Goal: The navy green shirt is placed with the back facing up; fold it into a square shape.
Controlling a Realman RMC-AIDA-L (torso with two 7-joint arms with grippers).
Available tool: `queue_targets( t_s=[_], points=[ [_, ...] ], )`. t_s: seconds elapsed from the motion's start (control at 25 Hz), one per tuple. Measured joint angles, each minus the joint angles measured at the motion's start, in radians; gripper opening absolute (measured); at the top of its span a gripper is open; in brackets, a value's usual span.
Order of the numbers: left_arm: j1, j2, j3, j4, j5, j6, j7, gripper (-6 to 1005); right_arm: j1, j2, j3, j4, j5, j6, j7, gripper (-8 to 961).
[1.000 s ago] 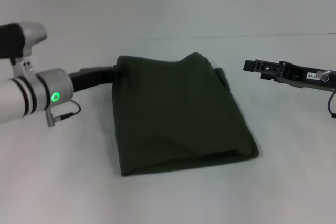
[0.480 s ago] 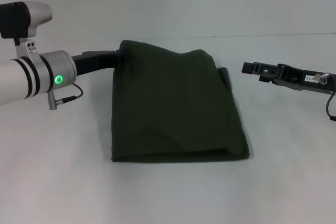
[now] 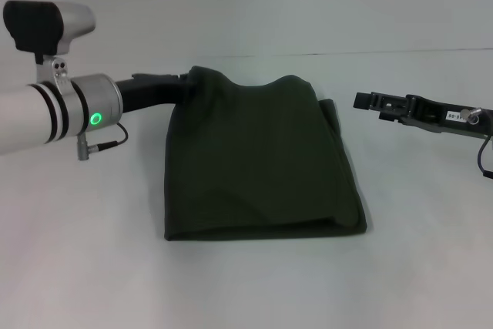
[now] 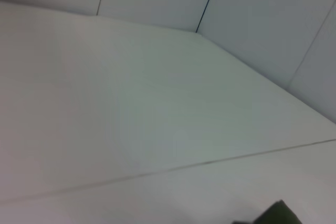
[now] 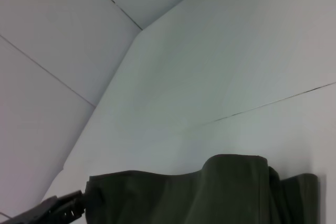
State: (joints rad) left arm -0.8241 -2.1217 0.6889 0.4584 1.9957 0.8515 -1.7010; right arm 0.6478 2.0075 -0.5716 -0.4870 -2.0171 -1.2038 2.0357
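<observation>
- Holding the far left corner of the navy green shirt point(image 3: 258, 159), the left gripper point(image 3: 187, 82) was up at the far left side of the cloth.
- Its fingers were hidden in the cloth, so I could not tell how wide they were, but that corner stood up a bit off the table point(image 3: 92, 267).
- The shirt lay in the middle of the table, folded into a thick block with more than one layer.
- Its near edge lay flat and looked almost straight.
- Its far edge was bumpy, with a dip in the middle.
- A bit of a lower layer stuck out at the far right corner.
- The right gripper point(image 3: 359, 100) hung in the air just right of the shirt, near the far right corner, and did not touch it.
- It held nothing, and its fingers were wide apart.
- I think the folding was almost done, and this step was setting down the last fold.
- Next, I think the left gripper needed to lower that corner, let go, and slide out to the left without dragging the cloth.
- Pulling too fast could mess up the square.
</observation>
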Motion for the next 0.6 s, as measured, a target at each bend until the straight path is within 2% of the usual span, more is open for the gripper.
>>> queue_targets(
  t_s=[0.16,0.32,0.4,0.52,0.6],
  points=[
    [0.035,-0.022,-0.003,0.103,-0.014,-0.001,0.003,162,0.001,0.0,0.0,0.0,0.0,0.0,-0.003,916],
    [0.113,-0.042,-0.013,0.227,-0.079,0.052,-0.02,313,0.002,0.0,0.001,-0.004,0.0,0.0,-0.005,916],
    [0.159,-0.042,-0.021,0.262,-0.138,0.153,-0.03,389,-0.002,0.0,0.001,-0.009,0.003,-0.011,-0.017,916],
    [0.226,-0.044,-0.041,0.294,-0.235,0.353,-0.017,601,-0.017,-0.002,0.002,-0.012,0.034,-0.062,-0.074,916],
    [0.264,-0.046,-0.046,0.309,-0.274,0.486,-0.001,645,-0.035,-0.003,0.002,-0.013,0.073,-0.109,-0.138,916]
  ],
)
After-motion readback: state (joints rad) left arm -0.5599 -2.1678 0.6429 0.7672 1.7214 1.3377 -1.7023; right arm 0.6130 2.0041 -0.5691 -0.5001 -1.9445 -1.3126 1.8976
